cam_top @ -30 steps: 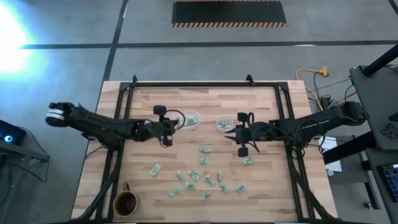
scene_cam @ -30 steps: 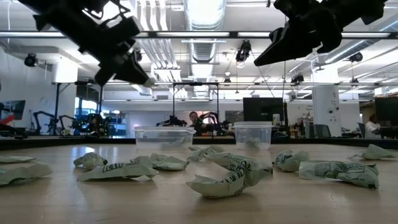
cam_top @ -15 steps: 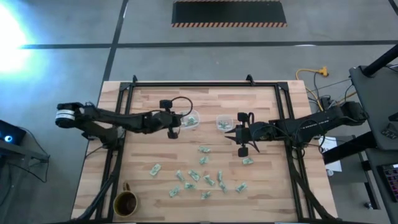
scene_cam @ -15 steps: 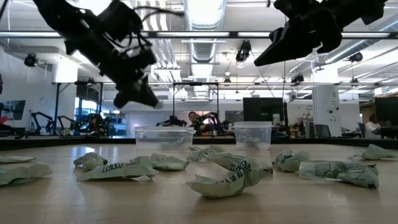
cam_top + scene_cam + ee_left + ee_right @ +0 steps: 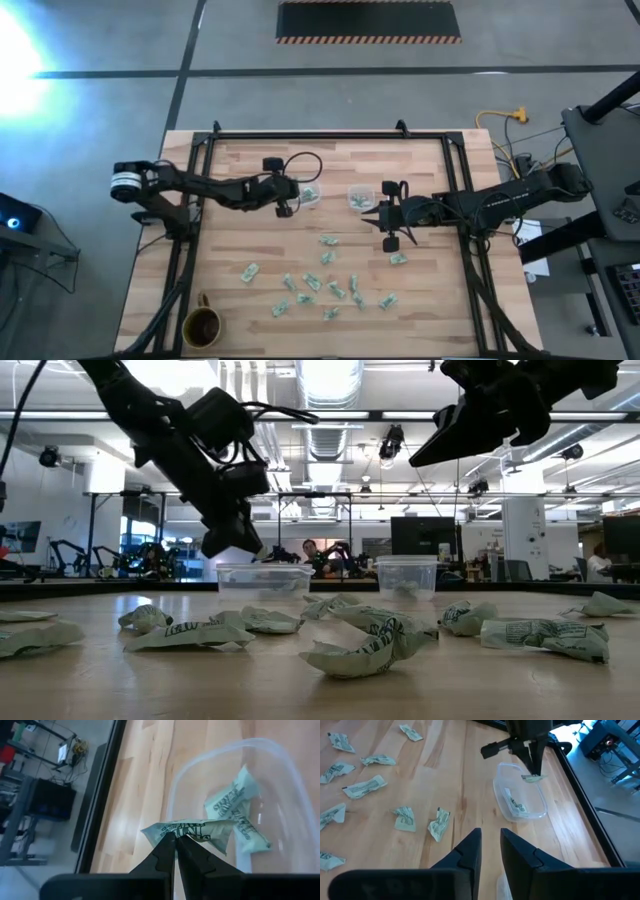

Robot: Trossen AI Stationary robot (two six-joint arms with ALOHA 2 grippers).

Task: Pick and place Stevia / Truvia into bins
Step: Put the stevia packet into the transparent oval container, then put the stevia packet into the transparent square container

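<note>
Loose packets (image 5: 322,283) lie scattered on the near half of the counter (image 5: 240,240); brown mug (image 5: 202,325) at its near left corner. Right claw (image 5: 388,219), fingers slightly apart and empty, hangs beside the square bin (image 5: 359,197). Left claw (image 5: 175,840), clamped on one packet (image 5: 192,829), hangs over the wider bin (image 5: 285,765), which holds packets.

Grey concrete floor (image 5: 100,110) surrounds the wooden table (image 5: 240,240). A black mat (hazard-striped edge) (image 5: 368,20) lies at the far side. Ceiling ducts (image 5: 330,435) and strip lights (image 5: 330,375) run overhead.
</note>
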